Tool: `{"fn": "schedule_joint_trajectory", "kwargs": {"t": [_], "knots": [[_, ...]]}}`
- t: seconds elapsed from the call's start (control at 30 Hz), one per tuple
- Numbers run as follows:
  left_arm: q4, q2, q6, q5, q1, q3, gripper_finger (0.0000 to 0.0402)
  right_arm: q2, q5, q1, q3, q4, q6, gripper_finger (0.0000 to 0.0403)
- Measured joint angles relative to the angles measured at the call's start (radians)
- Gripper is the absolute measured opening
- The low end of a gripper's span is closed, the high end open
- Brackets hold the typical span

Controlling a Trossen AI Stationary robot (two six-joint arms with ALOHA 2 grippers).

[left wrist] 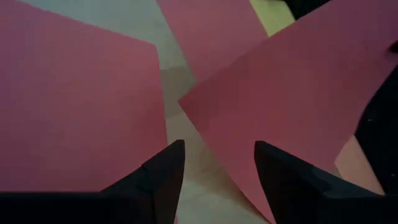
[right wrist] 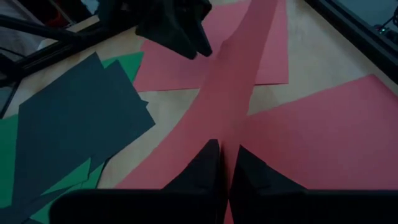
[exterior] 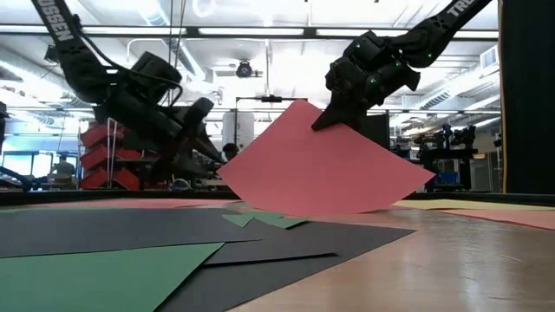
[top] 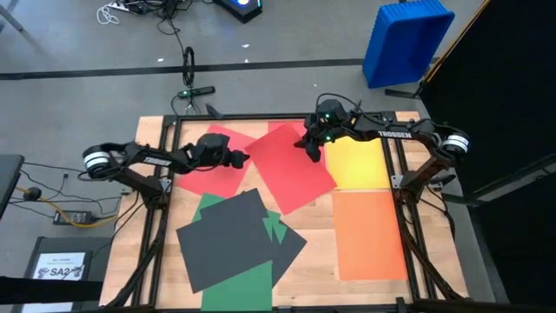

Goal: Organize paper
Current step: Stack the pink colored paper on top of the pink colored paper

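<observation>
While right pincer lifts red sheet's edge.

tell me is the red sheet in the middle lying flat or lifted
Lifted: the red sheet curves up off the table, its top edge pinched in the shut right gripper.

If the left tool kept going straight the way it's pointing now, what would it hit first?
Most likely the lifted red sheet held by the right tool. The left tool is open, and that sheet's edge lies just ahead; depth is uncertain.
</observation>
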Motion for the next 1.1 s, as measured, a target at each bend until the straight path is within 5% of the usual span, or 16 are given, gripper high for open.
{"fn": "schedule_joint_trajectory", "kwargs": {"t": [0.33, 0.8, 1.1], "knots": [[0.015, 0.162, 0.0, -0.004, 0.0, 0.087, 0.0181, 0.0, -0.003, 0.0, 0.0, 0.001, 0.002, 0.0], [0.257, 0.19, 0.03, 0.042, -0.007, 0.086, 0.0177, 0.0, -0.009, 0.0, -0.001, 0.031, 0.026, 0.0], [0.258, 0.191, 0.083, 0.025, -0.031, 0.085, 0.0134, 0.0, 0.034, -0.007, -0.001, 0.029, 0.028, 0.0]]}}
